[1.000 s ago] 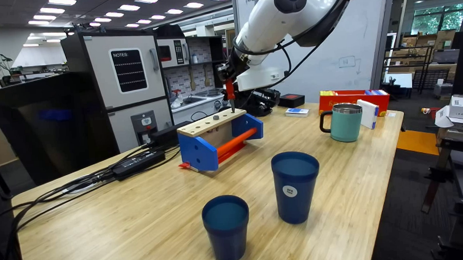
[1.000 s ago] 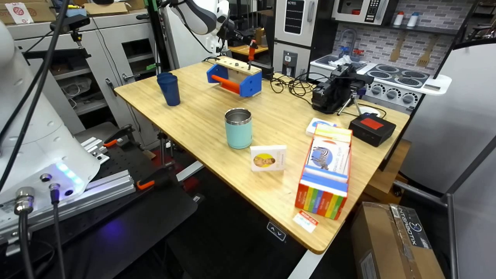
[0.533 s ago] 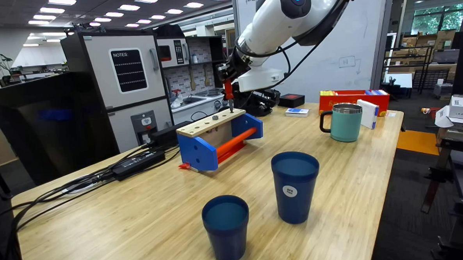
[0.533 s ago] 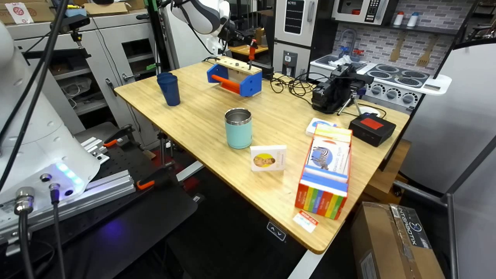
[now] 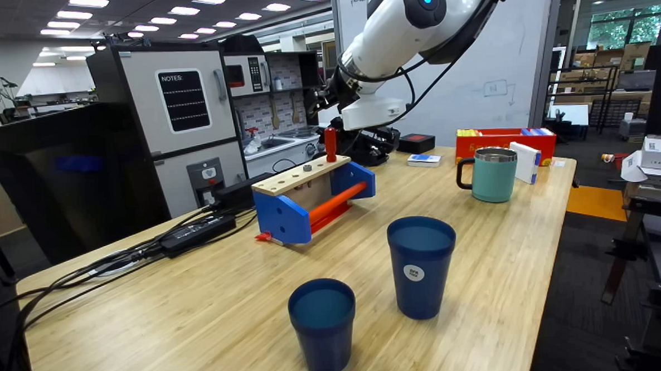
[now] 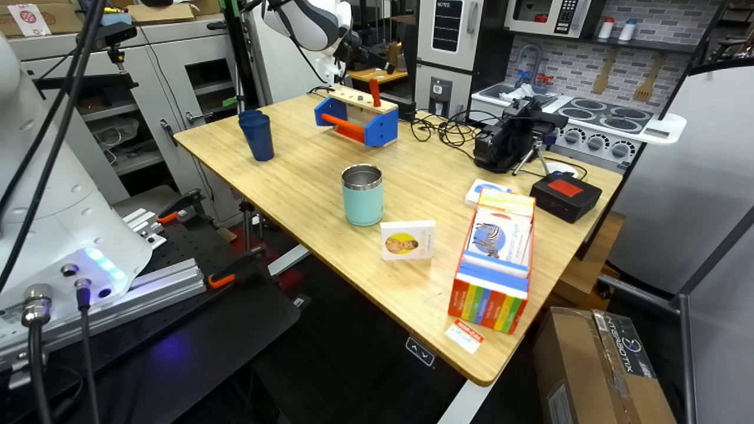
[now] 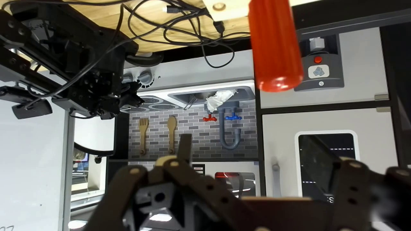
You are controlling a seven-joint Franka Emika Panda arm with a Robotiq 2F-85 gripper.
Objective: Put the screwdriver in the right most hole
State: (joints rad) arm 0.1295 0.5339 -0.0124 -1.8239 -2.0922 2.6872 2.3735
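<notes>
The screwdriver's red handle [image 5: 331, 145] stands nearly upright on the wooden top rail [image 5: 283, 182] of the blue-and-orange rack, close to one end. Its metal shaft is hidden, apparently down in a hole. In an exterior view the handle [image 6: 374, 93] leans slightly. The wrist view, upside down, has the handle [image 7: 274, 48] at the top, with a round hole [image 7: 219, 6] beside it near the rail's corner. Which hole is the right most hole, I cannot tell for certain. Just above and apart from the handle, my gripper [image 7: 253, 147] is open, nothing between its fingers.
Two blue cups [image 5: 322, 325] and a teal mug [image 5: 494, 175] stand on the table. A red box of books [image 6: 492, 265] and a small upright book [image 6: 407, 240] are near the mug. Cables [image 7: 192, 29] and a black device [image 6: 518, 135] lie near the rack.
My gripper has opened and let go of the screwdriver. The handle has dropped onto the rail, and the shaft that showed above it is now hidden.
</notes>
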